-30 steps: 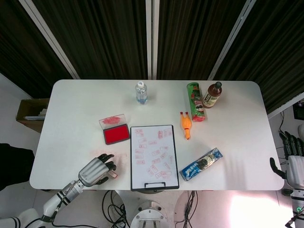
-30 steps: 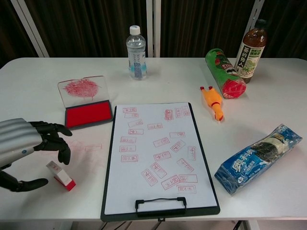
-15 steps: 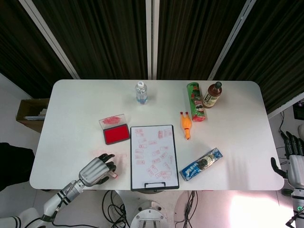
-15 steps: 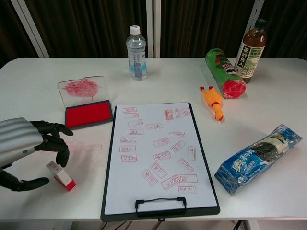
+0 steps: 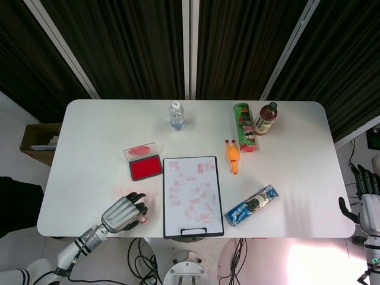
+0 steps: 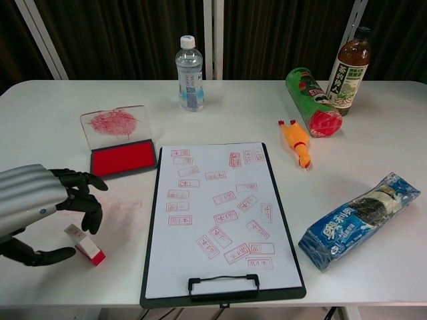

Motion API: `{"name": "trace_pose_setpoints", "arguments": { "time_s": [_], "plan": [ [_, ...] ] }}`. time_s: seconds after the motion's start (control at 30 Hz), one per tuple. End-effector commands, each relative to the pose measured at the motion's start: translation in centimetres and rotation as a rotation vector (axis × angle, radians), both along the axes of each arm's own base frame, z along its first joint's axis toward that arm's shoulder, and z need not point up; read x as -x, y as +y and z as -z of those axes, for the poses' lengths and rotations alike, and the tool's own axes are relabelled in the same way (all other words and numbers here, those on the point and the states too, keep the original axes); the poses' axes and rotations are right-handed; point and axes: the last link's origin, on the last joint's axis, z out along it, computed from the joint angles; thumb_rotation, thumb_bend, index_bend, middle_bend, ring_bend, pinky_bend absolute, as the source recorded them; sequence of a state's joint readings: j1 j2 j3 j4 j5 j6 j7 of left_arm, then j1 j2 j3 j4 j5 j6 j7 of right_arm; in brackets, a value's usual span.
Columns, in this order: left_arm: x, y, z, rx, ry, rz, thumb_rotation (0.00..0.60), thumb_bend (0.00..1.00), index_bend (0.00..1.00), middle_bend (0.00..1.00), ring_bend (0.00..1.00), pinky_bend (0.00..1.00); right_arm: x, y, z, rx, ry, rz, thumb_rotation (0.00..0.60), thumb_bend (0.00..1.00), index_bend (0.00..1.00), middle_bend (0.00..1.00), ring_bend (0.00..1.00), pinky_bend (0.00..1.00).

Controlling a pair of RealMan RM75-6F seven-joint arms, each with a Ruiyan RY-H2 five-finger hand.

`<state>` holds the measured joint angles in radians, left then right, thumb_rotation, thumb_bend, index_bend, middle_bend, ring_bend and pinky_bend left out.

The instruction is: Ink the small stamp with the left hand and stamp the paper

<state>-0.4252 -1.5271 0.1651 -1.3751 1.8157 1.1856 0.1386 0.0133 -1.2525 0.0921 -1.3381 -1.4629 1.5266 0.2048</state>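
At the lower left of the chest view the left hand hovers low over the white bench, its dark fingers curled downward and spread, with the thumb stretched out apart from them near the frame's bottom edge. The small stamp, white with a red end, lies tilted on the bench in the gap between fingers and thumb; one fingertip comes just beside its upper end, but whether it touches cannot be told. The hand grips nothing.

Up and to the right of the hand sits the ink pad, its red pad exposed and its clear, ink-smeared lid standing open behind it. Just right of that, in the middle of the frame, the clipboard holds the paper, which bears many red stamp marks.

In the head view the right hand shows at the far right edge, off the bench, with fingers upright and slightly apart, holding nothing.

Along the far side stand a water bottle and a tea bottle; a green canister lies beside a rubber chicken, and a blue snack packet lies at the right.
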Motion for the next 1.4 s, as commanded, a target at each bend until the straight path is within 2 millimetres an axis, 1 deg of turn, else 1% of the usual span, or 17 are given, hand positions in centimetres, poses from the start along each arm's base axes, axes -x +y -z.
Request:
{"name": "trace_pose_setpoints", "arguments": {
  "time_s": [0.03,0.3,0.67,0.93,1.13,1.4],
  "plan": [
    [0.0,0.0,0.0,0.0,-0.001,0.0,0.6,0.3,0.48,0.5,0.18,0.28,0.0,0.0,0.0,-0.001,0.0,0.001,0.6,0.31,0.0,0.0,0.0,0.0],
    [0.1,0.2,0.1,-0.001,0.001,-0.01,0.6,0.31,0.49,0.51,0.18,0.28,0.1,0.0,0.0,-0.004,-0.001,0.002,0.6,0.31,0.0,0.0,0.0,0.0],
    [0.1,0.3,-0.1,-0.018,-0.009,-0.019,0.6,0.37,0.52,0.54,0.2,0.28,0.1,0.0,0.1,-0.006,0.0,0.005,0.6,0.31,0.0,0.0,0.0,0.0],
    [0.1,0.6,-0.3,-0.027,-0.041,-0.032,0.6,0.38,0.55,0.57,0.22,0.3,0.1,0.1,0.1,-0.008,0.0,0.006,0.6,0.31,0.0,0.0,0.0,0.0],
    [-0.2,1.8,-1.3,-0.064,-0.11,-0.055,0.6,0.39,0.58,0.59,0.25,0.32,0.1,0.0,0.0,-0.004,0.002,0.004,0.6,0.31,0.0,0.0,0.0,0.0],
    [-1.4,4.9,-3.1,-0.099,-0.24,-0.098,0.6,0.4,0.62,0.64,0.3,0.38,0.0,0.0,-0.1,0.0,0.003,0.001,0.6,0.31,0.0,0.0,0.0,0.0]
  ]
}}
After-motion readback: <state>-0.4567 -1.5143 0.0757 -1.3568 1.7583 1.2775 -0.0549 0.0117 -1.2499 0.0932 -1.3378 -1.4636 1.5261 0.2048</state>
